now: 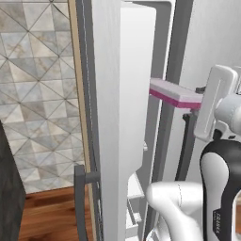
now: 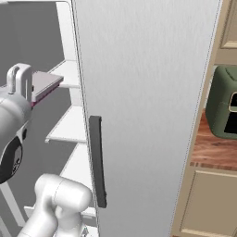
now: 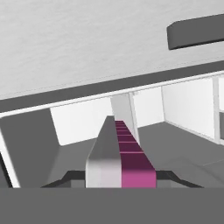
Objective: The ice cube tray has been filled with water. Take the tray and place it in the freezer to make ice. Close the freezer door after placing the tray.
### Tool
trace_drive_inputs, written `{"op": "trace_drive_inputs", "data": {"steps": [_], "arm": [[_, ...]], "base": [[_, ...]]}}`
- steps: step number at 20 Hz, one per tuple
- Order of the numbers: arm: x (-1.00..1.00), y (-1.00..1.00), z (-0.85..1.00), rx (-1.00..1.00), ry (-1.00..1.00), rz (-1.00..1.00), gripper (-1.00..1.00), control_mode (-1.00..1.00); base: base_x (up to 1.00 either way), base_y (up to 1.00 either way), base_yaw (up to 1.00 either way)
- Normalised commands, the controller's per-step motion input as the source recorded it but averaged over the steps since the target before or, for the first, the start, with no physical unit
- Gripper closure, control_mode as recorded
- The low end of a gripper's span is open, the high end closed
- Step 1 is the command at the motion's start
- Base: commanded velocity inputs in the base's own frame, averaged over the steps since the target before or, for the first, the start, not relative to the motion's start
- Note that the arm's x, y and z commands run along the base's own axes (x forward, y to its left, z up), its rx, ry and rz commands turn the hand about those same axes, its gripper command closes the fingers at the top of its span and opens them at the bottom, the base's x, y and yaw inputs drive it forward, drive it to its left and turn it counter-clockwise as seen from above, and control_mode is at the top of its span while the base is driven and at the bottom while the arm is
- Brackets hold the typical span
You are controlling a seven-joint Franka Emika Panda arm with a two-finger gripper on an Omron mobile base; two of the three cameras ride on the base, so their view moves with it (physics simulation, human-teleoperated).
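One tray (image 1: 175, 93) is in my hand (image 3: 120, 179), pinched at its near end, and it projects straight ahead from the fingers with its long axis pointing into the freezer (image 3: 183, 109). That alignment is what the next move depends on: I judge that a forward push along that axis should carry the far end in over a shelf (image 2: 69, 124).

In the left base view the tray hangs level in the opening, beside the inner face of the freezer door (image 1: 120, 117), and I cannot tell whether it touches any shelf. In the right base view its end shows against the white shelves, left of the plain right door (image 2: 148, 92).

Materials: the tray is flat, long and rectangular, pale on top with a magenta lower edge, and the hand view shows its row of cells. The doors are brushed silver-grey, each with a dark bar handle (image 2: 97, 159). The freezer lining is mostly dark grey. The freezer door stands open, so closing is not yet done.
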Motion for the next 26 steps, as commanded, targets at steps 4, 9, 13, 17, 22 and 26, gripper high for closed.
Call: {"op": "trace_drive_inputs", "data": {"steps": [4, 9, 13, 17, 22, 26], "arm": [[0.13, 0.17, -0.07, 0.0, 0.0, -0.08, 1.0, -1.0], [0.16, 0.16, -0.08, -0.01, 0.0, -0.08, 1.0, -1.0], [0.1, 0.16, -0.04, -0.04, -0.03, -0.05, 1.0, -1.0], [0.0, 0.11, 0.0, -0.09, -0.1, 0.0, 1.0, -1.0], [0.0, 0.05, 0.0, -0.12, -0.08, 0.0, 1.0, -1.0], [0.0, 0.0, 0.0, -0.09, -0.01, 0.0, 1.0, -1.0]], "base": [[0.0, 0.0, 0.0], [0.0, 0.0, 0.0], [0.0, 0.0, 0.0], [0.0, 0.0, 0.0], [0.0, 0.0, 0.0], [0.0, 0.0, 0.0]]}}
